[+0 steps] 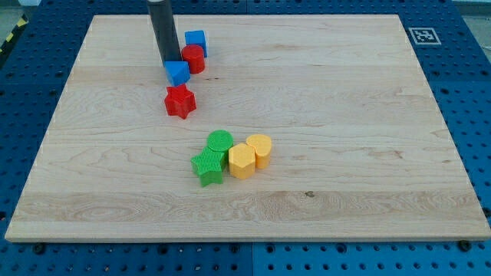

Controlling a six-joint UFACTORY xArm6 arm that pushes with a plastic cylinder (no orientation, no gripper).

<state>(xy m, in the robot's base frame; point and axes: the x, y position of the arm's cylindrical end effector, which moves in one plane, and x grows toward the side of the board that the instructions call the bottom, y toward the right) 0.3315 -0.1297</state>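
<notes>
My dark rod comes down from the view's top, and my tip (pixel 169 61) touches the upper left side of a blue triangular block (pixel 178 73). Against that block's upper right sits a red cylinder (pixel 193 58), with a blue cube (pixel 196 41) just beyond it toward the view's top. A red star block (pixel 180 101) lies a little below the blue triangular block, apart from my tip.
Near the board's middle is a tight cluster: a green cylinder (pixel 220 142), a green star (pixel 207 166), a yellow hexagon (pixel 242 161) and a yellow heart (pixel 260 149). The wooden board (pixel 345 115) rests on a blue pegboard table. A fiducial tag (pixel 423 35) marks the top right corner.
</notes>
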